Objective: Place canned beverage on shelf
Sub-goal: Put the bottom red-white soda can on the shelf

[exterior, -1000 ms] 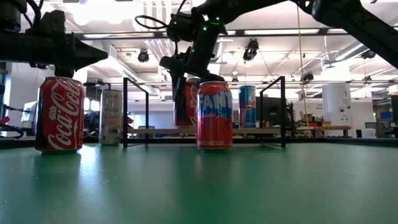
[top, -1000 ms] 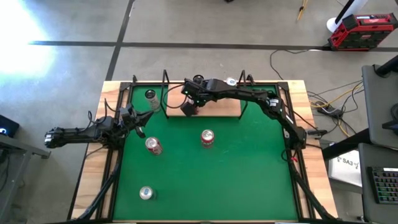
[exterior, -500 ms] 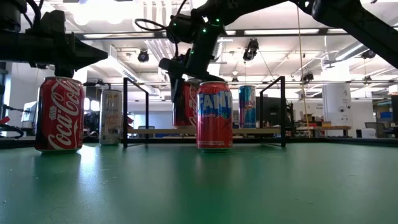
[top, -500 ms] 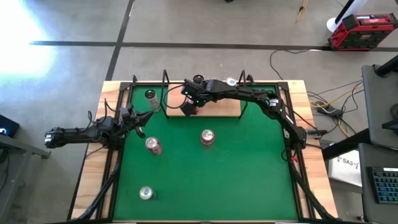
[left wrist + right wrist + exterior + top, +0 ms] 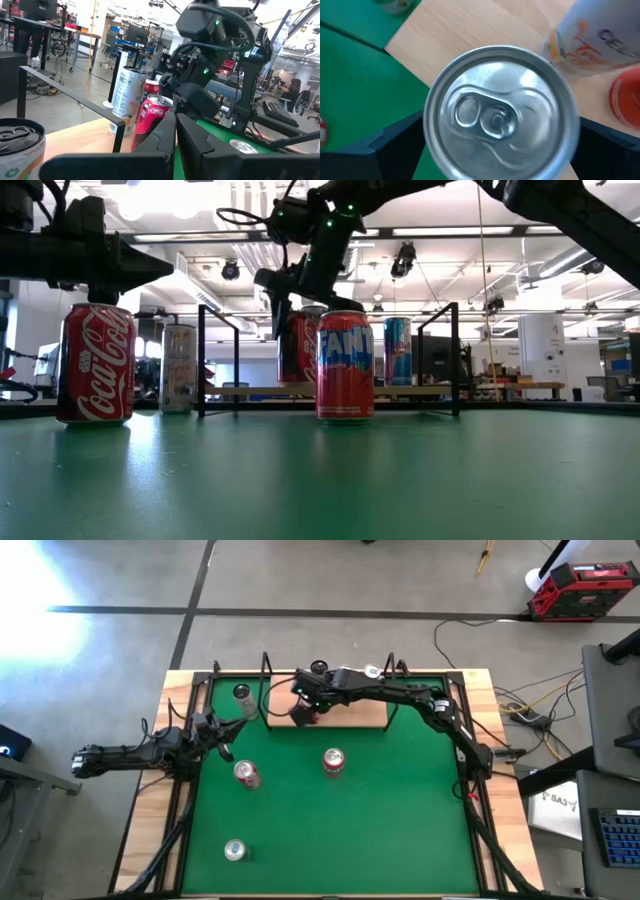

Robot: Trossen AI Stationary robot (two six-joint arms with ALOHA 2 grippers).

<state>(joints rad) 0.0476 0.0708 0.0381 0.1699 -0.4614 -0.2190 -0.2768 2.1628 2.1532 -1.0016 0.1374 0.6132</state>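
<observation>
A red can (image 5: 303, 714) stands upright on the left part of the light wooden shelf (image 5: 352, 712). In the low view it shows half hidden (image 5: 297, 348) behind the Fanta can. My right gripper (image 5: 296, 320) hangs over it, pointing down. It is open, with a finger on either side of the can's top rim (image 5: 500, 107); I see no touch. My left gripper (image 5: 224, 735) is shut and empty, level above the mat's left edge.
A Fanta can (image 5: 333, 761), a Coca-Cola can (image 5: 246, 774) and a third can (image 5: 235, 851) stand on the green mat (image 5: 400, 810). A tall white can (image 5: 178, 368) stands left of the shelf. A blue can (image 5: 397, 350) stands farther right. Black uprights (image 5: 201, 360) frame the board.
My right gripper has stayed at about the same height over the red can. Its fingers reach only the can's upper part. The can has stayed standing on the shelf.
</observation>
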